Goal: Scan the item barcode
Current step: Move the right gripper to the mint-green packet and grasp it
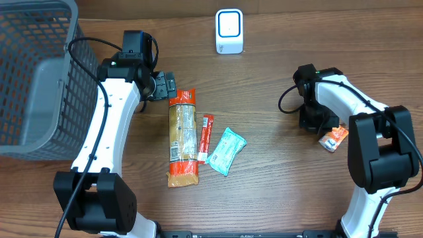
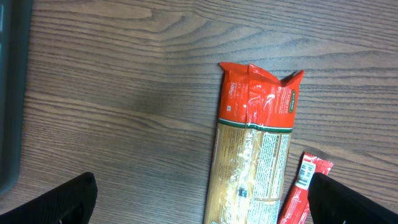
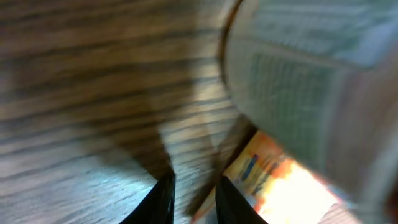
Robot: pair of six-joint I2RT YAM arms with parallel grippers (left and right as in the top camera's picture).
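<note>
While the left claw (image 1: 162,84) gaped empty near the crinkled pasta pack (image 1: 183,135) on the wood-grain worktop (image 1: 277,178), the right claw (image 3: 194,198) was not gripping the orange sachet (image 1: 334,137).

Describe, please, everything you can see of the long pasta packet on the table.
The pasta packet is a long clear plastic bag with orange-red crimped ends and a printed label, pale strands inside. It lies flat on the wooden table, its far end beside the open left gripper, untouched. A red sachet lies close along its right side.
</note>
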